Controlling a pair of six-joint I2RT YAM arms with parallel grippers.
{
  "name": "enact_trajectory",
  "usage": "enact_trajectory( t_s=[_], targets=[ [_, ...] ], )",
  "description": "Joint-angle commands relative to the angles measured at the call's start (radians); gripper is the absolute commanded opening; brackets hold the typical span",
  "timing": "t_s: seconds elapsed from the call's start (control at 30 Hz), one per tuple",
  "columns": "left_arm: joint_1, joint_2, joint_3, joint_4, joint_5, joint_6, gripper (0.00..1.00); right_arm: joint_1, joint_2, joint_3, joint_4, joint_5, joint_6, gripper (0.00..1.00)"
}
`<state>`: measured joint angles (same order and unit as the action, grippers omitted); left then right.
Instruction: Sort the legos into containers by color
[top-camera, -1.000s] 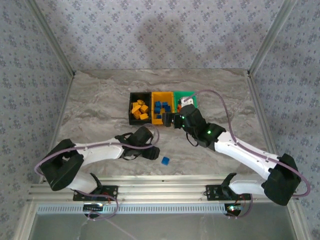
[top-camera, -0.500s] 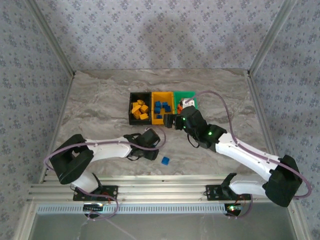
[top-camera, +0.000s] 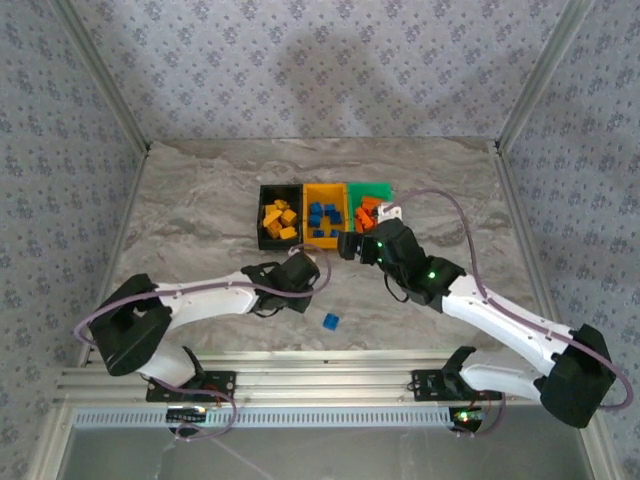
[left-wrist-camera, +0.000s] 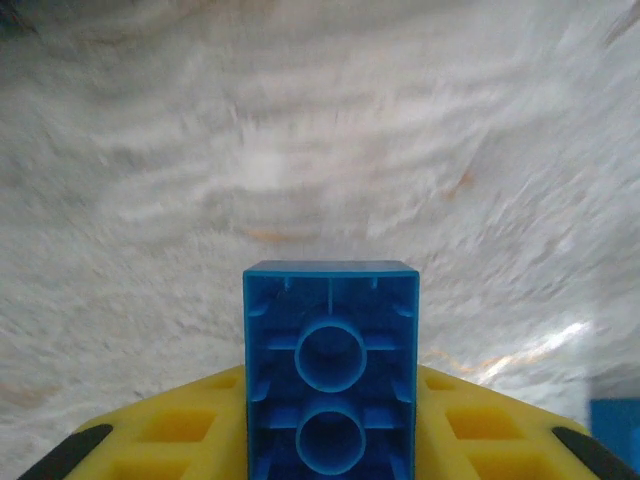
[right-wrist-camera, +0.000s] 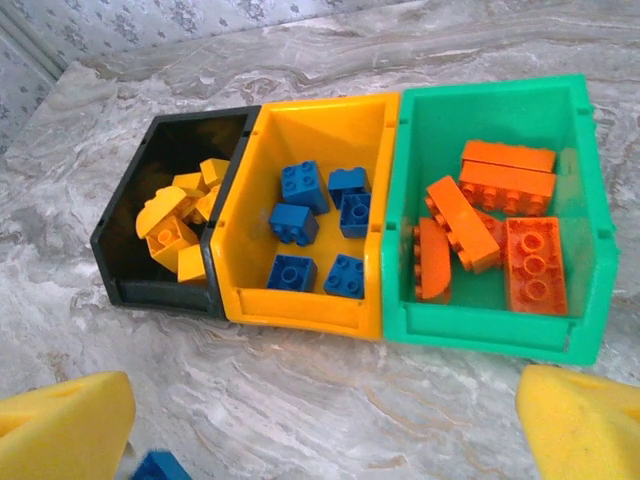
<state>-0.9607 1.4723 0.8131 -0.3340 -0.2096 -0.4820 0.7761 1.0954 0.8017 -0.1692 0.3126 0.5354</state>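
Note:
My left gripper (top-camera: 300, 272) is shut on a blue lego (left-wrist-camera: 330, 370), which stands between its yellow fingers (left-wrist-camera: 170, 430) with its hollow underside facing the camera. Another blue lego (top-camera: 330, 321) lies loose on the table, near the front. The three bins stand in a row. The black bin (right-wrist-camera: 165, 290) holds yellow legos (right-wrist-camera: 175, 215), the yellow bin (right-wrist-camera: 300, 305) holds blue legos (right-wrist-camera: 300, 200), and the green bin (right-wrist-camera: 480, 335) holds orange legos (right-wrist-camera: 500, 215). My right gripper (top-camera: 350, 245) hangs open and empty just in front of the bins.
The marble table (top-camera: 200, 210) runs to patterned walls at the back and sides. A metal rail (top-camera: 320, 380) lines the near edge. A blue corner (right-wrist-camera: 160, 468) shows at the bottom left of the right wrist view.
The right gripper has drawn back from the green bin, uncovering the orange legos. The left gripper has shifted slightly toward the bins with the blue lego in it.

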Motion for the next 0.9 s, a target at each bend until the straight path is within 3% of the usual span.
enact_trajectory(
  t_s=[0.0,0.23,0.6,0.67,0.73,0.87],
  targets=[
    [0.051,-0.030,0.124,-0.003,-0.017,0.020,0.33,-0.011,-0.054,-0.037,-0.035,0.037,0.029,1.00],
    [0.194,0.182,0.381,0.059,0.061,0.037,0.32,-0.037,-0.096,-0.097,-0.061,0.042,0.049,1.00],
    [0.255,0.562,0.789,-0.039,0.030,0.050,0.34,-0.046,-0.169,-0.155,-0.087,0.036,0.046,1.00],
    [0.267,0.593,0.826,-0.058,0.037,0.041,0.43,-0.046,-0.181,-0.161,-0.091,0.025,0.048,1.00],
    [0.275,0.592,0.837,-0.061,0.060,0.024,0.58,-0.047,-0.186,-0.169,-0.095,0.013,0.049,1.00],
    [0.272,0.504,0.788,0.001,0.119,-0.012,0.84,-0.050,-0.180,-0.186,-0.103,0.010,0.052,1.00]
  ],
)
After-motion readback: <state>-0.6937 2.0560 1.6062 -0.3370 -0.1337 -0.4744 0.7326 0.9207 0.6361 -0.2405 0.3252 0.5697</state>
